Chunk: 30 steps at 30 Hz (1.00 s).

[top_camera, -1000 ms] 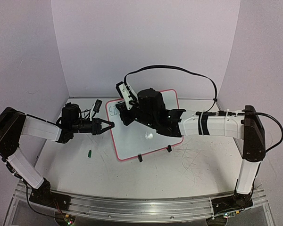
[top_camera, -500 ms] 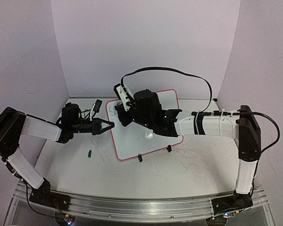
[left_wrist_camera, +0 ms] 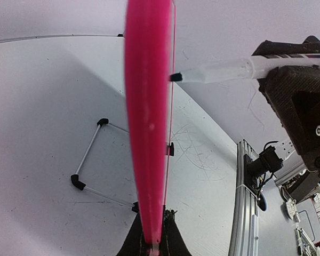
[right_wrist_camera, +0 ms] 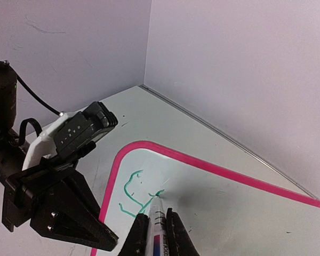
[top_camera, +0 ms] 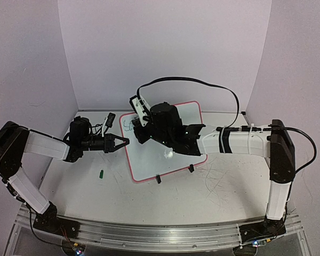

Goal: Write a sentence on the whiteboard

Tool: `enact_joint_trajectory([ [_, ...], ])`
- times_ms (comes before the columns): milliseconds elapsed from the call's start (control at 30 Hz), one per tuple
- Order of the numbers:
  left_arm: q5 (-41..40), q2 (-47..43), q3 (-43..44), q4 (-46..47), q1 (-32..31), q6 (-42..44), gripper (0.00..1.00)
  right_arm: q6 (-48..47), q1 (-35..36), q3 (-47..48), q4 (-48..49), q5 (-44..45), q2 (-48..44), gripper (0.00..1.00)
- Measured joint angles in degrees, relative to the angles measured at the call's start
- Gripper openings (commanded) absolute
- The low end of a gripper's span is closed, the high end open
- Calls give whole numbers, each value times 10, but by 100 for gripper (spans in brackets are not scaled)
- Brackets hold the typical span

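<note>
The whiteboard (top_camera: 149, 162), white with a pink rim, stands tilted on the table. My left gripper (top_camera: 125, 142) is shut on its left edge; in the left wrist view the rim (left_wrist_camera: 146, 133) runs up from between the jaws of the left gripper (left_wrist_camera: 153, 234). My right gripper (right_wrist_camera: 157, 216) is shut on a marker (right_wrist_camera: 159, 226) whose tip touches the whiteboard (right_wrist_camera: 245, 213) near its top left corner. Of the sentence, only a green "S" and a short further stroke (right_wrist_camera: 129, 194) show. The marker (left_wrist_camera: 218, 72) also shows in the left wrist view.
A small green cap (top_camera: 102, 173) lies on the table left of the board. Two black clip feet (top_camera: 158, 180) hold the board's lower edge. Grey scribbles (top_camera: 218, 181) mark the tabletop. A black cable (top_camera: 192, 81) arcs above the right arm. Walls close in behind and beside.
The right arm has shifted slightly to the left with the marker on the board. The left arm and the board have not moved.
</note>
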Motion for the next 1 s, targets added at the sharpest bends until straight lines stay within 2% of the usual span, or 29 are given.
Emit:
enact_joint_trajectory([
  [167,1,0,0,0,0,1,0,-1,1,-26,17,4,-14,0],
  [333,1,0,0,0,0,2,0,12,-9,-72,27,-51,-55,0],
  [1000,1,0,1,-1,0,2,0,19,-33,-42,37,-79,-39,0],
])
